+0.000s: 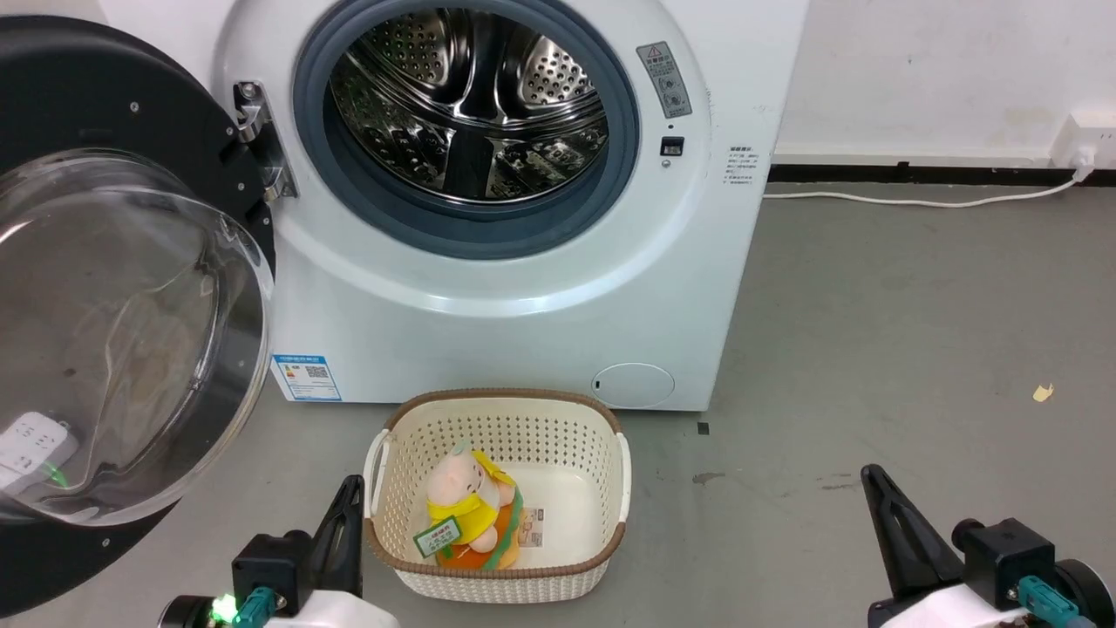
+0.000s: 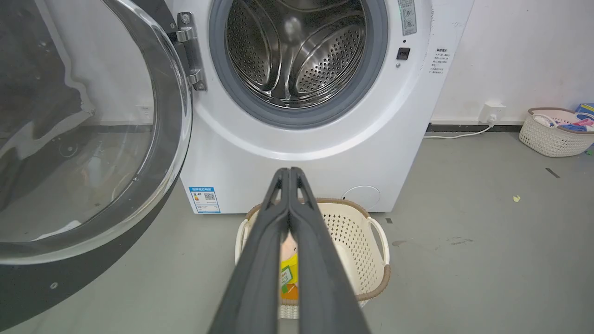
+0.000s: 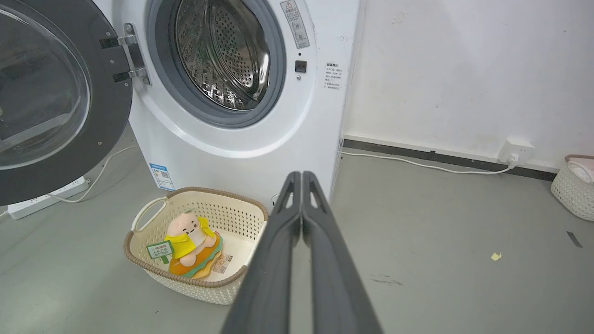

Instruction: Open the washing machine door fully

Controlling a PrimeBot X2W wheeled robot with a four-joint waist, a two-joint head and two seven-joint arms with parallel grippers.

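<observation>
White washing machine (image 1: 523, 296) faced us, steel drum (image 1: 471, 96) exposed. Its round black door (image 1: 113, 331) hung from the hinge (image 1: 257, 139) on the machine's left as we faced it, swung wide, so we judged the opening all but done. A cream basket (image 1: 558, 436) with a plush toy (image 1: 466, 510) sat on the floor just before the machine, likely awaiting loading. Our left gripper (image 2: 289, 171) and right gripper (image 3: 301, 175) hovered before the machine, fingers pressed together on nothing, apart from the door.

The glossy black washing machine door (image 1: 113, 288) hangs swung wide open, left of the white washing machine (image 1: 523, 288), baring its steel drum.
</observation>
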